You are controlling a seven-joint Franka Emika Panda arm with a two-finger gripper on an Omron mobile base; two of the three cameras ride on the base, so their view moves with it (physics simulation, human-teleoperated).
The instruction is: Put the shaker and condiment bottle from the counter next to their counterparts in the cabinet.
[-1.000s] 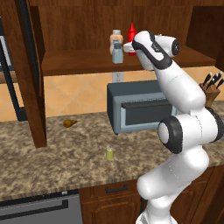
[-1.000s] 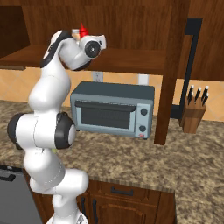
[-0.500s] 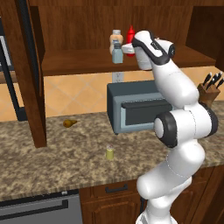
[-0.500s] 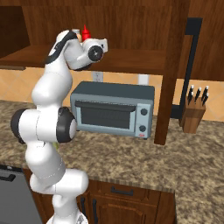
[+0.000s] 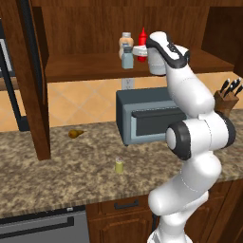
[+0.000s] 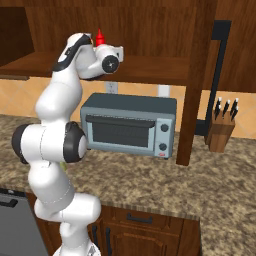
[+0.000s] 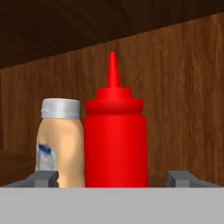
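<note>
The red condiment bottle [image 7: 115, 144] stands upright on the cabinet shelf [image 5: 85, 66], right beside the tan bottle with the pale cap [image 7: 60, 144]. My gripper [image 7: 113, 178] is open at its base, with a fingertip [image 7: 44, 178] well out to each side and a gap to the bottle. From the left base view the red bottle [image 5: 142, 40] sits just behind the grey-blue shaker [image 5: 127, 58] and next to the tan bottle [image 5: 126, 39]. Its nozzle [image 6: 99, 37] peeks over my hand in the right base view. The small yellow-green shaker [image 5: 119, 165] stands alone on the counter [image 5: 57, 185].
A grey toaster oven [image 5: 147, 121] sits on the counter under the shelf, directly below my arm. A knife block [image 6: 222, 130] stands at the right, and a small brown object [image 5: 75, 134] lies left of the oven. A thick wooden post [image 5: 35, 80] rises at the left.
The hand moved a little further in and slightly down around the red bottle beside the tan bottle. The base has not moved.
</note>
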